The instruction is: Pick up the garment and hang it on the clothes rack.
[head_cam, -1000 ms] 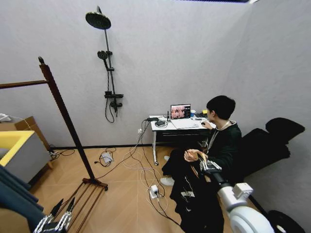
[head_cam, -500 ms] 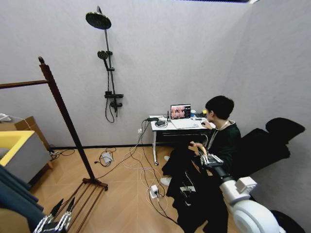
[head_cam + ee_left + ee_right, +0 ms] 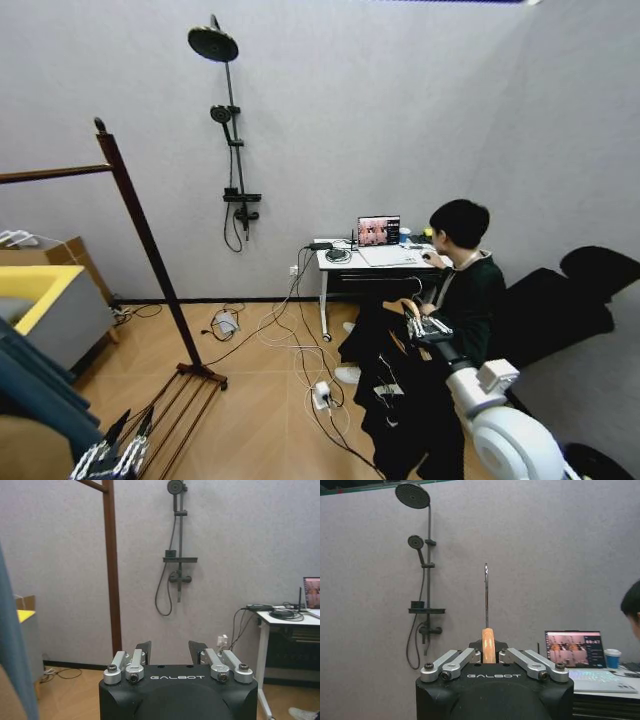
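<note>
The garment (image 3: 395, 430), a black T-shirt with small white print, hangs from a light wooden hanger (image 3: 488, 650). My right gripper (image 3: 420, 326) is shut on the hanger at lower right, in front of the seated person. In the right wrist view the metal hook (image 3: 486, 595) points straight up between the shut fingers. The clothes rack (image 3: 150, 250), dark reddish-brown with a knob finial, stands at the left, well apart from the garment. Its top bar (image 3: 50, 174) runs out of view and its slatted base (image 3: 170, 405) lies on the floor. My left gripper (image 3: 115, 455) waits open, low at the left beside the base.
A person sits at a white desk (image 3: 372, 262) with a laptop (image 3: 379, 231) behind the garment. Cables and a power strip (image 3: 322, 393) lie on the wooden floor. A shower fixture (image 3: 235, 150) is on the wall. A yellow-and-grey sofa (image 3: 50, 310) and a teal-blue shirt (image 3: 35, 390) are at the left.
The whole head view has shifted slightly, so the camera moved. My right arm has risen a little with the garment. The left gripper has stayed put.
</note>
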Robot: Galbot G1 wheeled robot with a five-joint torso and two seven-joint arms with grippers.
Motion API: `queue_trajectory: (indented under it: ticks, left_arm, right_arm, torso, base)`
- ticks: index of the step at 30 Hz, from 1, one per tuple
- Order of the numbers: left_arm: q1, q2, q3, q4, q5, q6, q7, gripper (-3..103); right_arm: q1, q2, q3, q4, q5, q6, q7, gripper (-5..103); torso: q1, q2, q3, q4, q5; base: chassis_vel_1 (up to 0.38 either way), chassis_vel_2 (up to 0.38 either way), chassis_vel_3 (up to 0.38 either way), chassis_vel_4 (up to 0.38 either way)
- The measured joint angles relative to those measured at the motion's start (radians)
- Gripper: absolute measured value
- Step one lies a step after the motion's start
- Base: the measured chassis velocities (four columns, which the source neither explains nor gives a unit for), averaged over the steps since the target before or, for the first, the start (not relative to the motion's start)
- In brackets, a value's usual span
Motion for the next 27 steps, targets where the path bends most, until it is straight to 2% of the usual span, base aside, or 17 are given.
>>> queue_trajectory:
  ticks: [11, 27]
  left_arm:
    - [0.000, 0.000, 0.000, 0.000, 0.000, 0.000, 0.000, 46]
    - [0.000, 0.000, 0.000, 0.000, 0.000, 0.000, 0.000, 46]
  right_arm:
    - [0.103, -0.050, -0.056, -0.010, 0.064, -0.018, -0.007, 10]
    - [0.118, -0.048, -0.063, -0.003, 0.060, 0.017, -0.002, 10]
  torso:
    - [-0.002, -0.004, -0.002, 0.0002, 0.0000]
    - [-0.018, -0.037, -0.019, -0.0001, 0.0001]
  base:
    - [0.097, 0.099, 0.086, 0.096]
    - [0.127, 0.119, 0.128, 0.122]
